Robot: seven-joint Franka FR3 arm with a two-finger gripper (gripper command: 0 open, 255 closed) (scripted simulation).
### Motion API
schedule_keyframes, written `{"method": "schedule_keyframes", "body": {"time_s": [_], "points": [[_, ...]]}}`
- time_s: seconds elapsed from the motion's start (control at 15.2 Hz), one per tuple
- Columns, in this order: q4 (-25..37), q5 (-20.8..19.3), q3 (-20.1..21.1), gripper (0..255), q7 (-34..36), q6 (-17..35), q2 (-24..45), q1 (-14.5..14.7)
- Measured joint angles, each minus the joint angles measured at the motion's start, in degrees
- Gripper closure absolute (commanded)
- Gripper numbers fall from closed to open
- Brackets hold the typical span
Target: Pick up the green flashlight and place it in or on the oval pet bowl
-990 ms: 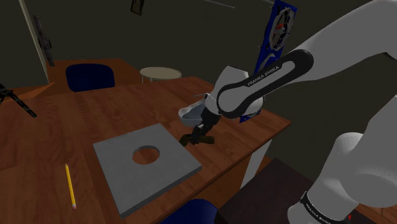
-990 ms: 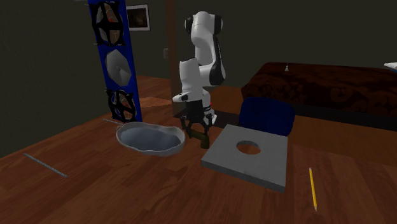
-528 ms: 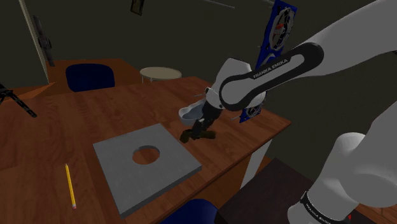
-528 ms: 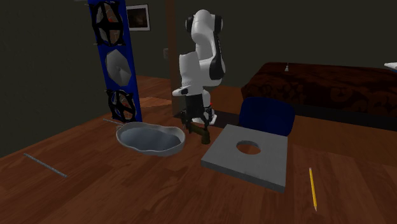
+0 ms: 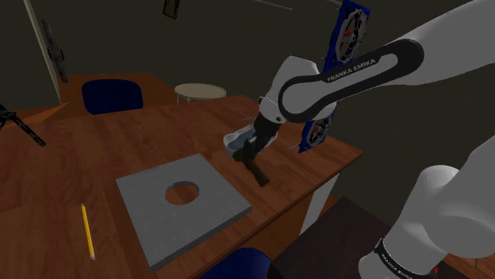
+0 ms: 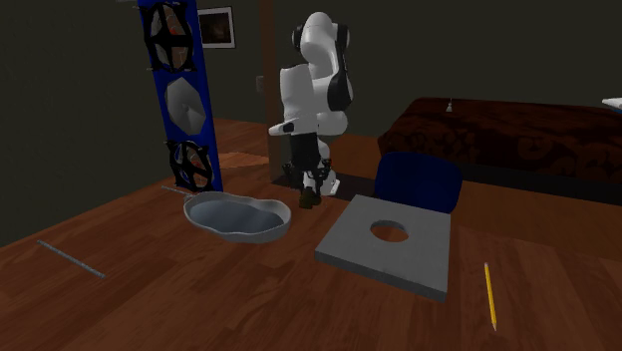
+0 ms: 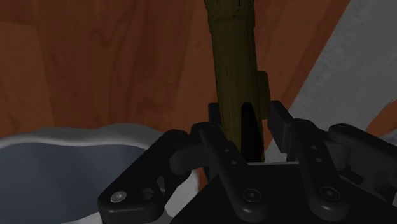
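1. While the fingers (image 7: pixel 280 122) are pinching the olive-green flashlight (image 7: pixel 234 60) near one end, its long body is pointing away from them, down toward the tabletop (image 5: pixel 119 150).
2. The flashlight is hanging just beside the rim of the grey oval pet bowl (image 6: pixel 236 217), seemingly clear of the wood, between that bowl and the grey slab (image 6: pixel 389 244).
3. By my reading, the arm is carrying: the grasp is made, the placing not yet done.
4. The next move is calling for a short shift over the bowl's basin, a lowering, then spreading the fingers.
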Motion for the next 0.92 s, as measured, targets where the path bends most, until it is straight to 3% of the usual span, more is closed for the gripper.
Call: {"method": "schedule_keyframes", "body": {"time_s": [0.92], "points": [[6.5, -2.4, -0.2, 255, 2.9, -11.4, -5.1, -0.9]]}}
